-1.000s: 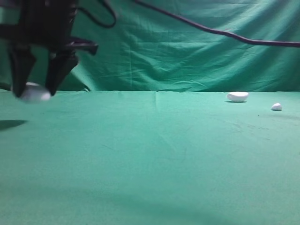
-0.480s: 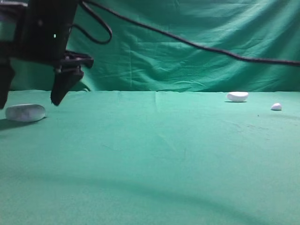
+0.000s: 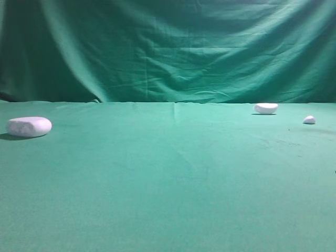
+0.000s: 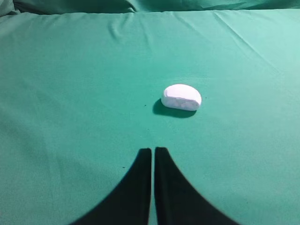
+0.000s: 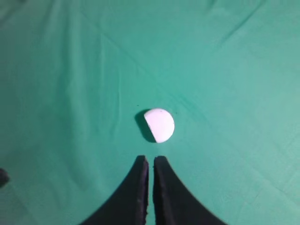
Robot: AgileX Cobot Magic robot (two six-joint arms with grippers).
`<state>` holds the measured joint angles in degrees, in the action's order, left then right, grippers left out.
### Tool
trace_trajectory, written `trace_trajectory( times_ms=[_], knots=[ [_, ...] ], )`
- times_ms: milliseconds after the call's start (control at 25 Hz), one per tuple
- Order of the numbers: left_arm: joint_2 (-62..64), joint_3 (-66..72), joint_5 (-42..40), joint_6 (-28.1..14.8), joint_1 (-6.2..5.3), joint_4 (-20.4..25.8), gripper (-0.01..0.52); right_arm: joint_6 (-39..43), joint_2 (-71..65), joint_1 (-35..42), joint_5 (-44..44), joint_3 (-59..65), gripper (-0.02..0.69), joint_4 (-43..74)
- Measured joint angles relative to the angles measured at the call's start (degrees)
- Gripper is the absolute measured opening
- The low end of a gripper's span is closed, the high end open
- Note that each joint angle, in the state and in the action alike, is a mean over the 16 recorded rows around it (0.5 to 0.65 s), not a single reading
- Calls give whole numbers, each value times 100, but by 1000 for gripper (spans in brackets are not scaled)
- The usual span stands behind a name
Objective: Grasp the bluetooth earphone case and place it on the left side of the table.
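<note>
1. Exterior high view: the bluetooth earphone case (image 3: 29, 126) lies flat at the 9 o'clock edge of the green surface (image 3: 173, 173), with its long axis running left to right. A white half-oval piece (image 3: 266, 108) and a tiny white pebble-like piece (image 3: 309, 119) sit well apart from it, out toward 3 o'clock. The green curtain (image 3: 168, 47) hangs behind. No arm shows here.

2. Left wrist view: what looks like the case (image 4: 182, 97), going by its mottled side, rests on the cloth at about 1 o'clock from the left arm's jaws, clear of them. Its long axis runs crosswise. These jaws are pressed together to a thin slit and hold nothing. This arm looks the nearer one.

3. Right wrist view: the right arm's jaws are closed on nothing. Just ahead at 12 o'clock lies a small white half-round piece (image 5: 159, 124), not touching them; the case is not visible here. I judge the placing done.
</note>
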<state>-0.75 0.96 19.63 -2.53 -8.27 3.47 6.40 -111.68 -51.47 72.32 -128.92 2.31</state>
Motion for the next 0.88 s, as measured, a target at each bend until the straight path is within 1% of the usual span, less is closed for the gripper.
trace_trajectory(
  times_ms=[200,400,560,880],
  knots=[
    [0,0,0,0,0,0,0,-40,727,0,32,173,0,-11],
    [0,0,0,0,0,0,0,-128,1608,0,48,848,0,-8],
    [0,0,0,0,0,0,0,-213,2412,0,51,1779,0,13],
    [0,0,0,0,0,0,0,-257,4209,0,-254,4168,0,153]
  ],
)
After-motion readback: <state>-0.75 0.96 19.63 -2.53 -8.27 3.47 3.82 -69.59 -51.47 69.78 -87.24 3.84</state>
